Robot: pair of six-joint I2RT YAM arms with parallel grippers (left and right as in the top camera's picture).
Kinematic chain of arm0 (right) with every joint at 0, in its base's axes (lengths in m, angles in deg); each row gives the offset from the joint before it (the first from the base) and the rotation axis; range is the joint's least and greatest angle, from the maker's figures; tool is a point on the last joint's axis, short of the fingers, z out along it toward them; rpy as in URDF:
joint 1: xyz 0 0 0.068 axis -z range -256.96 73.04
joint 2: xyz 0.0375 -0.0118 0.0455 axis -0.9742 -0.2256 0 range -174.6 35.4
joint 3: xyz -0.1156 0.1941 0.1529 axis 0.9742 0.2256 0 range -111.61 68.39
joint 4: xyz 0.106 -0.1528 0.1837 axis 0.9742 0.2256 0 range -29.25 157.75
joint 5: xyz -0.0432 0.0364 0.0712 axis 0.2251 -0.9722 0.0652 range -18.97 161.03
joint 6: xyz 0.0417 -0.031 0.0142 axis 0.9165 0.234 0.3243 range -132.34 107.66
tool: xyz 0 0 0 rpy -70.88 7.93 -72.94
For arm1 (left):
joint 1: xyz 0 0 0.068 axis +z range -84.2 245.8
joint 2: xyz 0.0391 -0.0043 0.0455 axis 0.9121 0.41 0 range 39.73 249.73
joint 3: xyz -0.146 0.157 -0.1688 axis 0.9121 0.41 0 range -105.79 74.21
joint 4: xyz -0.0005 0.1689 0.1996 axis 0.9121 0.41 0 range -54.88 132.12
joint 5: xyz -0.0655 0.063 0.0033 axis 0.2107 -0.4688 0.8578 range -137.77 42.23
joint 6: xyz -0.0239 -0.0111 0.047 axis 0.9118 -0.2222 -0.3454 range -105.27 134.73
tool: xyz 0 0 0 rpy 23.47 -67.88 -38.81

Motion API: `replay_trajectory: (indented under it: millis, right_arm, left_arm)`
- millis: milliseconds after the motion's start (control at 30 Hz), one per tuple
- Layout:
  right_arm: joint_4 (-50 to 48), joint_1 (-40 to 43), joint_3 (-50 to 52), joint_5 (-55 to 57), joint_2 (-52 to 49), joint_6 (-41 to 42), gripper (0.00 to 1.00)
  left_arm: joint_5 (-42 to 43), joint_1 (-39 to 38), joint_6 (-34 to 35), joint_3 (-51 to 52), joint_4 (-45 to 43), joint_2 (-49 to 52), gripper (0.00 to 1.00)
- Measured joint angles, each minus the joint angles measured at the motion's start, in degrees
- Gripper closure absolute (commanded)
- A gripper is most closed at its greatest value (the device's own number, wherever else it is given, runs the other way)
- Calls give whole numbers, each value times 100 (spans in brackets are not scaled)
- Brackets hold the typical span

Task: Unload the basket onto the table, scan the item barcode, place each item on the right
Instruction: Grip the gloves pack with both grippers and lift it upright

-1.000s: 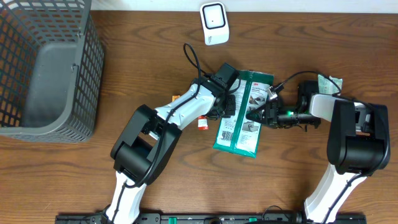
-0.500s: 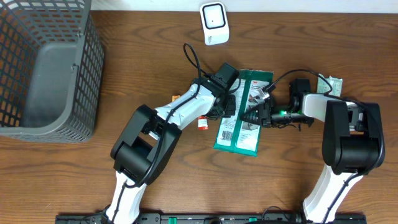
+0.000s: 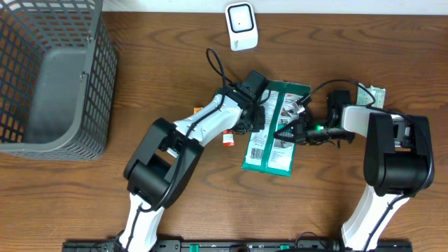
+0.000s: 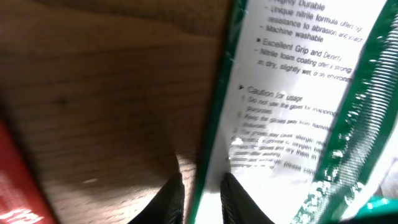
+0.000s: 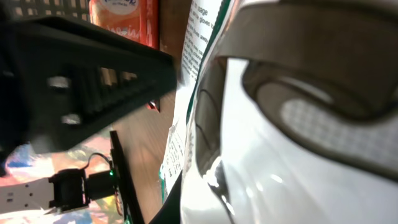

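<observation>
The item is a flat green package (image 3: 269, 150) with a white printed label, lying on the wooden table. My left gripper (image 3: 253, 119) is slightly open at its left edge. In the left wrist view the green rim of the package (image 4: 298, 93) runs between the two dark fingers (image 4: 171, 202). My right gripper (image 3: 283, 131) reaches in from the right and is shut on the package's right side. In the right wrist view one dark finger (image 5: 166, 211) lies against the label (image 5: 199, 37). The white scanner (image 3: 241, 26) stands at the back, apart from both grippers.
A grey wire basket (image 3: 42, 77) fills the back left corner. A small red and orange item (image 3: 227, 138) lies just left of the package. Another green packet (image 3: 371, 94) sits by the right arm. A black cable (image 3: 213, 66) loops behind the left gripper.
The right gripper has slid left over the package's right side and closed. The package has shifted slightly. The left gripper has stayed on the left edge.
</observation>
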Motion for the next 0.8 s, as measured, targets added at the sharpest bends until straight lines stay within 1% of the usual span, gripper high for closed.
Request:
replay_trajectory:
  millis: [33,67,133,267,400,567,633,700,800]
  right_arm:
    - [63,39,-2,2,11,-26,99]
    - [122,72,0,24,37,-61,99]
    - [254,133,0,109,184,-162,99]
    - [455,175,2,603,901,-262,99]
    - [564,109,2,1311,1794,-238,99]
    - [494,-118,0,2175,2787,2,99]
    - [461,-199,0,2363,3112,50,99]
    - [455,-260,0,2441,3394,92,99]
    - [435,-267,0,2319,3722,44,99]
  left_arm:
    - [-13,28,-42,0,11,-92,69]
    - [-24,66,-85,2,13,-219,63]
    - [-44,157,-151,2,15,-570,56]
    - [-63,442,-216,2,79,-1539,40]
    - [-63,850,-212,2,297,-2297,35]
    - [-66,1593,-214,2,741,-2809,32]
    - [-68,1921,-214,2,957,-2881,30]
    - [-79,2264,-227,2,1180,-2892,23]
    - [-81,2691,-229,2,1493,-2889,18]
